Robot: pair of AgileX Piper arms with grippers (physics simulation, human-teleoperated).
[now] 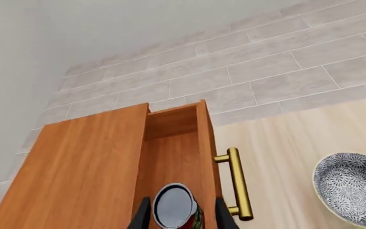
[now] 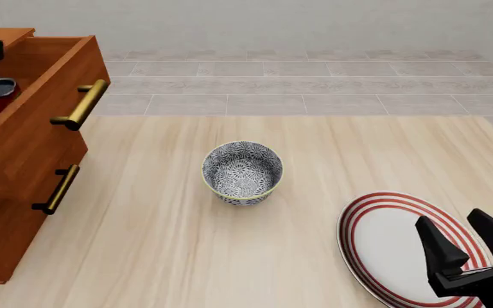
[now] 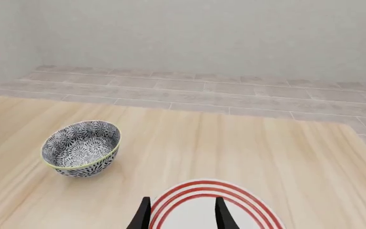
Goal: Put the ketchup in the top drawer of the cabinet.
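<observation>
Only the left wrist view looks down into the open top drawer (image 1: 170, 157) of the cabinet (image 2: 15, 192), showing the left gripper (image 1: 181, 214) with its jaws clamped on the ketchup (image 1: 177, 207) inside the drawer box; the front view catches just the can's edge. Its label lettering cannot be read. The right gripper (image 2: 467, 237), jaws apart and holding nothing, hovers over the red-ringed plate (image 2: 384, 250) on the desk (image 2: 229, 256), with the patterned bowl (image 2: 242, 172) empty.

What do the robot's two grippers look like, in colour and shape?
Both are black. The right gripper has two flat, pointed, wedge-like fingers on a dark block. Of the left gripper only two thin black finger tips show. No cables or markings are visible.
</observation>
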